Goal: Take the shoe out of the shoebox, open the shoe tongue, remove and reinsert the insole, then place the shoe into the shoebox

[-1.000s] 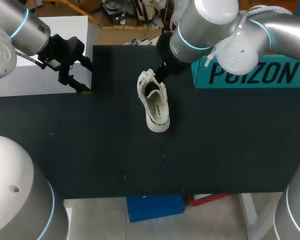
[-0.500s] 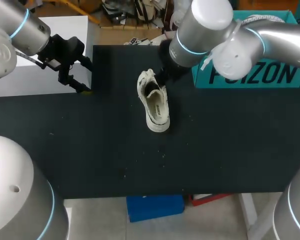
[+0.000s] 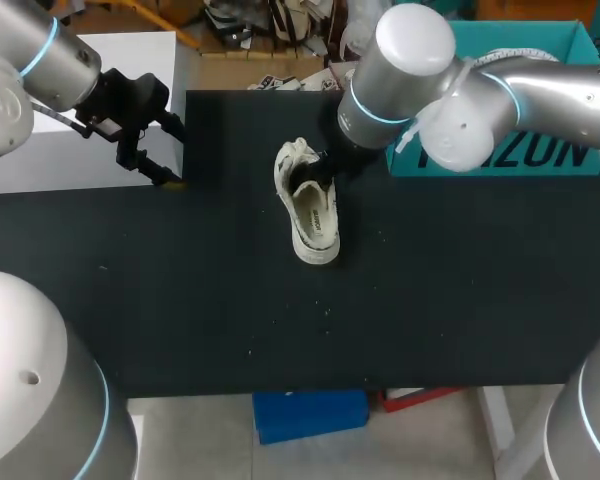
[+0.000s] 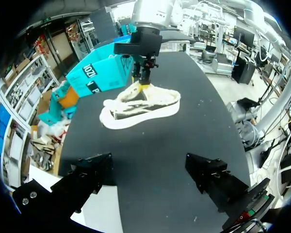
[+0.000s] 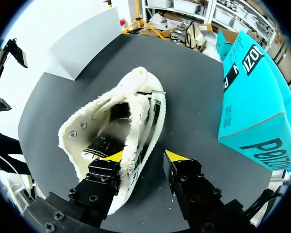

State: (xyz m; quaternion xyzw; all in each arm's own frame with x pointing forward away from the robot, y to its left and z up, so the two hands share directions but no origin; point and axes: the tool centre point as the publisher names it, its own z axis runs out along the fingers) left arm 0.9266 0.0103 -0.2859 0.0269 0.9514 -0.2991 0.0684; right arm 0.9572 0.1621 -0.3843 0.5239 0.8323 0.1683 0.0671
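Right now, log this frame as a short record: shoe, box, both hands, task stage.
shoe: white, on its sole on the table, outside the box
box: teal, beside the shoe
right hand: open, straddling the shoe's side wall, one finger at the opening, the other outside
left hand: open, empty, apart from the shoe
stage: shoe out, not yet back in the box
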